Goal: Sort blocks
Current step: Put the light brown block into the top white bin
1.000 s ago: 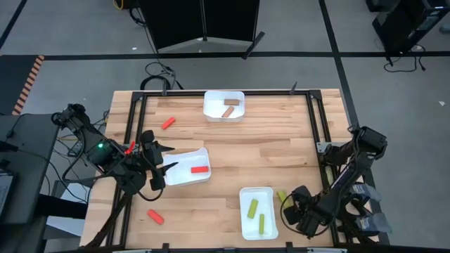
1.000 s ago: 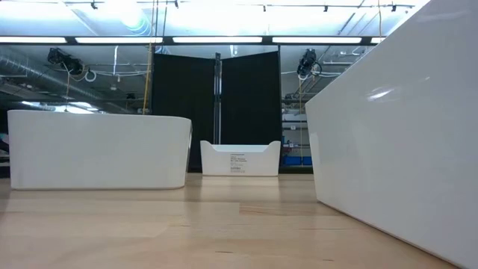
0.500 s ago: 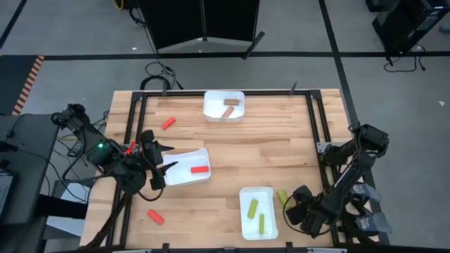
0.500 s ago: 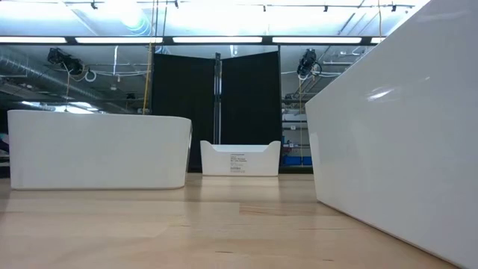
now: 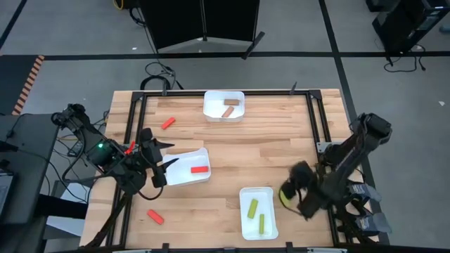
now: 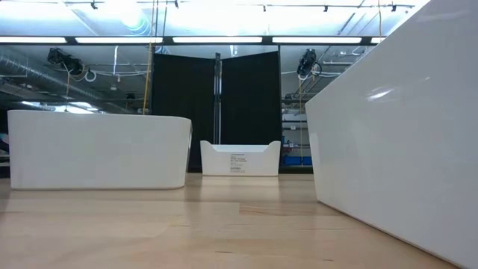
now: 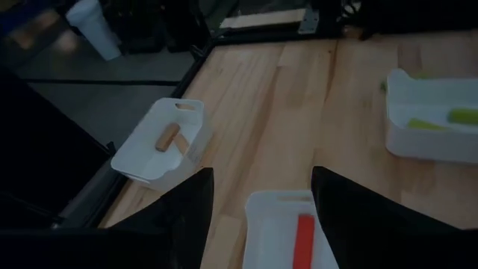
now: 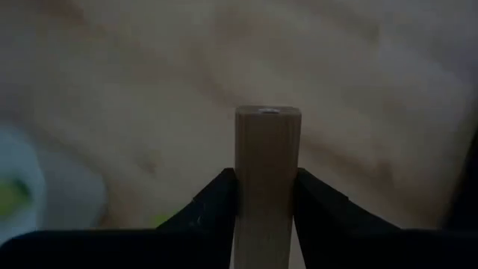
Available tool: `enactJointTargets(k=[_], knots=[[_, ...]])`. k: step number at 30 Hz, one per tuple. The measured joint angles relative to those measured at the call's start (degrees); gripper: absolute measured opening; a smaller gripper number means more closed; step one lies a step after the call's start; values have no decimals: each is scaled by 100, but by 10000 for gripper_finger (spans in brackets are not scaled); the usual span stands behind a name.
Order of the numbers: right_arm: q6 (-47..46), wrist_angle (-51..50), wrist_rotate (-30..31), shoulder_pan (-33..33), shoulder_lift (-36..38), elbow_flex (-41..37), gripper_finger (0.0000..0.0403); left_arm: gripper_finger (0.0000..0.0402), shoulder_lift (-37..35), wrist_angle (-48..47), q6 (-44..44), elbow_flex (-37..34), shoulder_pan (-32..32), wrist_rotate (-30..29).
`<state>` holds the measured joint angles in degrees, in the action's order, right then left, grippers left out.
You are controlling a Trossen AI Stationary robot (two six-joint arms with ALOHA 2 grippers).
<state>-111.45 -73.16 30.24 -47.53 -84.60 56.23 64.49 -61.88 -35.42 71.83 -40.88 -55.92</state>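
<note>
- Far white tray (image 5: 223,106): two tan blocks (image 5: 228,111) inside. Left tray (image 5: 184,169): one red block (image 5: 200,169). Near tray (image 5: 256,212): two yellow-green blocks (image 5: 252,208).
- Two loose red blocks (image 5: 168,124) on the table (image 5: 267,151), one far, one near.
- Right gripper (image 8: 267,196) just beside the near tray, clamped on a tan stick (image 8: 267,175) pointing straight out past the fingers.
- Left gripper (image 7: 258,196) spread wide over the left tray, holding nothing.

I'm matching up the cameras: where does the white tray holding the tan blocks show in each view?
High view: tan-block tray at the far edge, centre.
Low view: small, centre, far back.
Left wrist view: left of middle.
Right wrist view: not in it.
Shared landmark: red-block tray, nearer.
</note>
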Motion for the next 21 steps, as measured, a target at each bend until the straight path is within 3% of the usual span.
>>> enactJointTargets(k=[3, 5, 9, 11, 14, 16, 21], knots=[[910, 146, 894, 683, 325, 4, 115, 232, 0, 157, 2, 0, 79, -105], [1924, 764, 1407, 1250, 499, 4, 115, 232, 0, 222, -66, 0, 180, -110], [5022, 3002, 1682, 2561, 700, 7, 115, 232, -4, 309, -204, -107, 402, -89], [6727, 4411, 1331, 3235, 664, 7, 115, 232, -4, 470, -210, -298, 533, 17], [8647, 6419, 338, 4225, 453, 15, 115, 232, 2, 690, -245, -643, 738, 252], [9232, 7126, -360, 4894, 226, 122, 115, 232, 2, 881, -269, -870, 912, 331], [9487, 7210, -1492, 6421, -644, 736, 115, 232, -18, 1244, -330, -1139, 1388, 536]])
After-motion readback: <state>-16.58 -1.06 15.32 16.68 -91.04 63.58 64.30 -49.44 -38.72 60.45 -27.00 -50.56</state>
